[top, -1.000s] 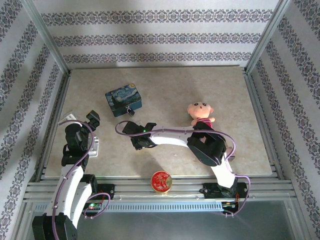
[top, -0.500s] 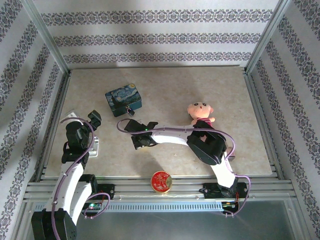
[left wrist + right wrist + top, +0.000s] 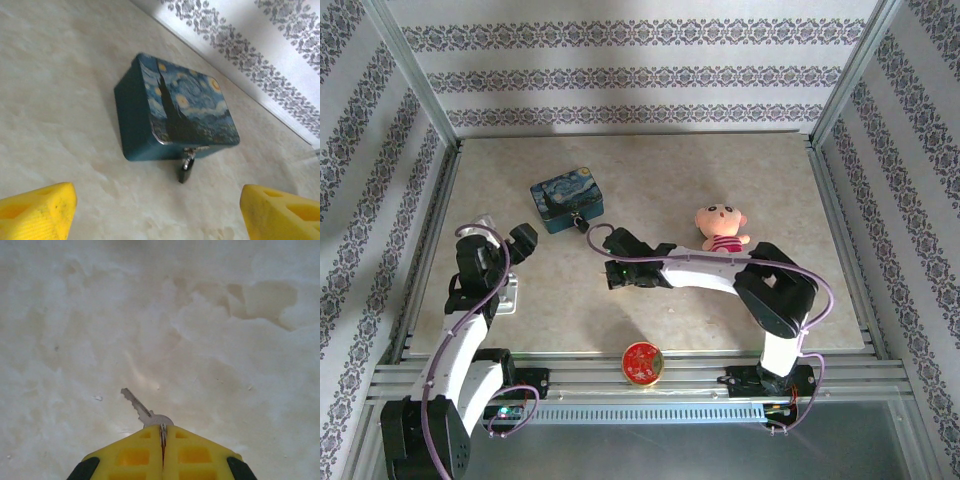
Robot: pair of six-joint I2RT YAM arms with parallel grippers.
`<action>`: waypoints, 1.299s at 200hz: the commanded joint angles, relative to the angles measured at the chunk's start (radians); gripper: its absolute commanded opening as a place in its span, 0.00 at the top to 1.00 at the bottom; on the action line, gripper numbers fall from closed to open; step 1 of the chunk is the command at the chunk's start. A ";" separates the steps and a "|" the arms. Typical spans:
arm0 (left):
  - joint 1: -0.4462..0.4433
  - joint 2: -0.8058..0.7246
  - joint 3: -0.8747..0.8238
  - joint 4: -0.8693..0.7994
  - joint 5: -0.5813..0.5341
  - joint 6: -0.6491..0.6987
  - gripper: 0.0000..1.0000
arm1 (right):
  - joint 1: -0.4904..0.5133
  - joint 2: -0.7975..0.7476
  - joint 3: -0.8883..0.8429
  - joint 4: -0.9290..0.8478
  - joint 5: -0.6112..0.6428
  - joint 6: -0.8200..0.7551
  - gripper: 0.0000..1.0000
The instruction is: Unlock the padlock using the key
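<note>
Key [image 3: 150, 416] first, closest in on my right wrist camera: its head is clamped between the yellow fingers of my right gripper [image 3: 162, 427], which are pressed together with just a hairline seam showing. The blade sticks out past the fingertips, angled ahead and to the left, over the pale mottled table [image 3: 225, 340]. I can't tell whether the tip touches the surface.

From the top camera, that right gripper [image 3: 607, 272] sits left of centre, with its arm stretched across from the right.

A little farther out on the left, my left gripper [image 3: 520, 242] is released. On its wrist camera the two yellow fingers [image 3: 37, 210] stand wide apart at the bottom corners, with nothing held between them.

Beyond both grippers, the padlock [image 3: 185, 170] hangs by its shackle from the clasp on the near side of the blue tin [image 3: 185, 107], with its dark body lying on the table. From above, the padlock [image 3: 579, 222] is just past the key hand, near but apart.

The tin [image 3: 565, 198] lies behind it with its lid down. To the right, a pink doll [image 3: 720, 225] lies just beyond my right forearm.
</note>
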State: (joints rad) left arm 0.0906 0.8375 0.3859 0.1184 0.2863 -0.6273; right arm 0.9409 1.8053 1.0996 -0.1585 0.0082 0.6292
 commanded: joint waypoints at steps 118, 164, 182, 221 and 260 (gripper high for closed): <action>-0.378 0.222 0.027 0.284 0.218 -0.175 0.31 | -0.002 -0.287 -0.200 0.328 0.069 -0.079 1.00; -0.403 0.289 0.027 0.410 0.220 -0.269 0.33 | -0.001 -0.294 -0.221 0.381 0.073 -0.066 1.00; -0.411 0.305 0.040 0.374 0.212 -0.282 0.33 | -0.001 -0.287 -0.218 0.392 0.074 -0.059 1.00; -0.414 0.307 -0.024 0.454 0.172 -0.301 0.31 | -0.004 -0.285 -0.216 0.389 0.095 -0.045 1.00; -0.414 0.282 -0.059 0.532 0.186 -0.191 0.33 | -0.014 -0.307 -0.194 0.345 0.098 -0.022 1.00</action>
State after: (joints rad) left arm -0.3126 1.1469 0.3511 0.5228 0.4660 -0.8932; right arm 0.9375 1.5341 0.8913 0.1993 0.0818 0.5793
